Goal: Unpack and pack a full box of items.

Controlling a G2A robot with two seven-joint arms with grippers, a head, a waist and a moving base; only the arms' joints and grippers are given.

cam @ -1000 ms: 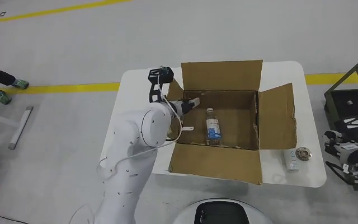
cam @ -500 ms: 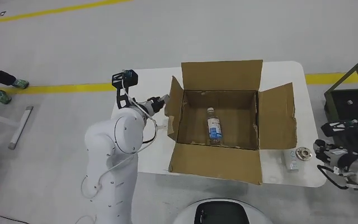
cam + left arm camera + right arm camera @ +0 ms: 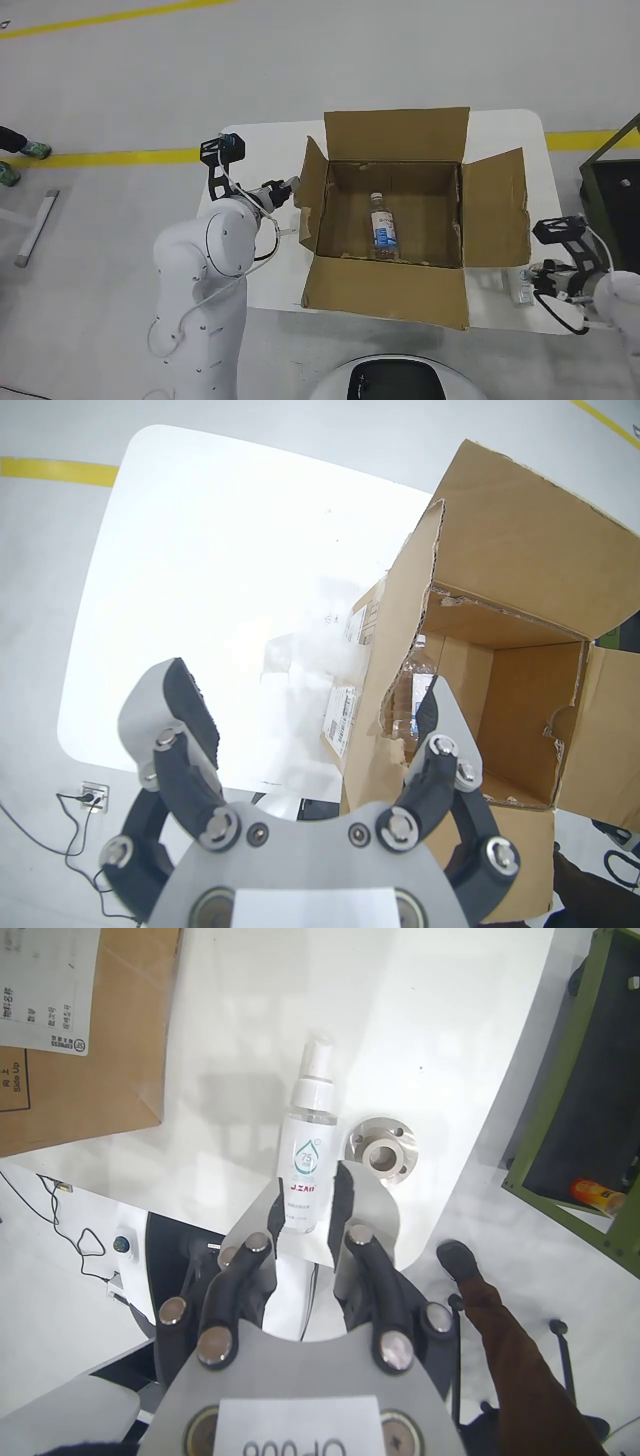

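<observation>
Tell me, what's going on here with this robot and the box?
A robot is working around an open cardboard box on a white table. A water bottle lies inside it. The left gripper hangs open and empty beside the box. The right gripper is at the bottom end of a spray bottle lying on the table by a metal ring; whether it grips it is unclear.

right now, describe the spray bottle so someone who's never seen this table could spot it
On the white table, look at the bare strip beside the open cardboard box, on the robot's right. Two small things lie there: the spray bottle is the clear one on its side with a white pump top, not the round metal flange beside it.
</observation>
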